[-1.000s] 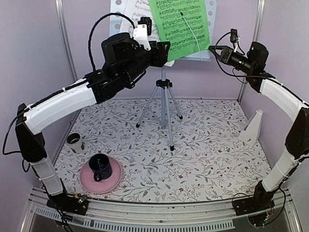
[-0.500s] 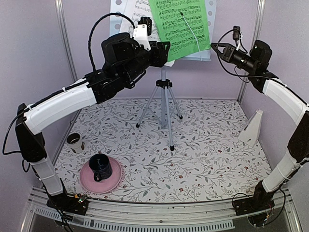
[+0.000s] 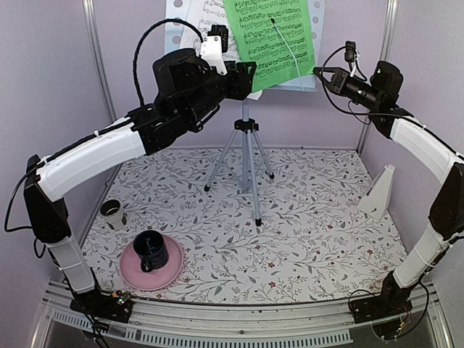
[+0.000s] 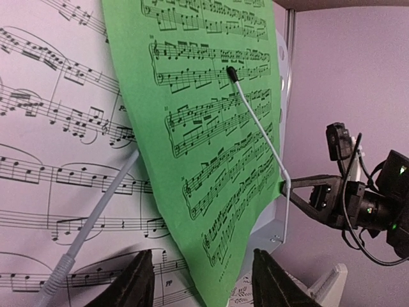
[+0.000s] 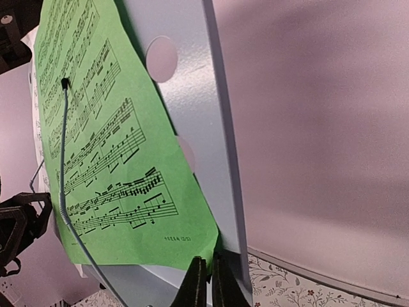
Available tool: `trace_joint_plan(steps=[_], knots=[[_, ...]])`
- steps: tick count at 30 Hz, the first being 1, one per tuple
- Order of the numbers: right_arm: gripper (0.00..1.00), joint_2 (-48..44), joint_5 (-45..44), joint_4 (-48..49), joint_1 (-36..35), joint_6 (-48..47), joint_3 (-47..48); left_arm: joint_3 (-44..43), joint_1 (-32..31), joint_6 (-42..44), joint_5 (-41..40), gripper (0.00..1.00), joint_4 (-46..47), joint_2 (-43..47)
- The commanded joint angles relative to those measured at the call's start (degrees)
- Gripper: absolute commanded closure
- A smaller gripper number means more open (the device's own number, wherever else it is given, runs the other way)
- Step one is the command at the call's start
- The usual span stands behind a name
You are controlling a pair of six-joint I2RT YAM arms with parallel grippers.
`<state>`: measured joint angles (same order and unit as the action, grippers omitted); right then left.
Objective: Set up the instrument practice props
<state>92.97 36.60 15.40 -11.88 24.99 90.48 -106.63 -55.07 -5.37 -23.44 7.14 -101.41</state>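
**Sheets on Stand**

Top view: green sheet of music (image 3: 272,36) overlaps white sheet of music (image 3: 192,14) on the music stand (image 3: 247,145).
Left wrist: left gripper (image 4: 203,281) jaws spread at the sheets' lower edge.
Right wrist: right gripper (image 5: 206,275) jaws pressed together at the green corner; pinch unclear.

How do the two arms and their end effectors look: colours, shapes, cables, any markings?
The left arm and right arm have white shells with black joints. The left end effector is black with a white block on top, and a thick black cable loops above it. The right end effector is black and pointed, with thin black wires. I read no markings.
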Motion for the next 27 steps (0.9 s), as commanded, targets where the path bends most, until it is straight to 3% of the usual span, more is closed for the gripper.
trace_joint_plan(steps=[1,2,12,20,27], knots=[[0.97,0.15,0.73,0.16,-0.35,0.76,1.34,-1.69,-0.39,0.71,-0.05,0.48,-0.34,-1.07],[1.0,-0.03,0.68,0.22,-0.38,0.76,1.24,-1.96,-0.43,0.64,-0.07,0.47,-0.63,-1.16],[1.0,-2.24,-1.15,1.24,-0.29,0.35,-1.58,2.23,-1.0,-2.16,-1.06,0.52,-0.53,0.84],[1.0,-2.68,-0.65,1.8,-0.43,0.65,-2.38,-1.24,-0.84,-2.37,0.05,0.54,-1.3,-1.82],[1.0,-3.52,-0.61,2.57,-0.43,0.76,-3.82,-4.1,-0.66,-1.12,-0.11,0.7,-0.98,-3.36]])
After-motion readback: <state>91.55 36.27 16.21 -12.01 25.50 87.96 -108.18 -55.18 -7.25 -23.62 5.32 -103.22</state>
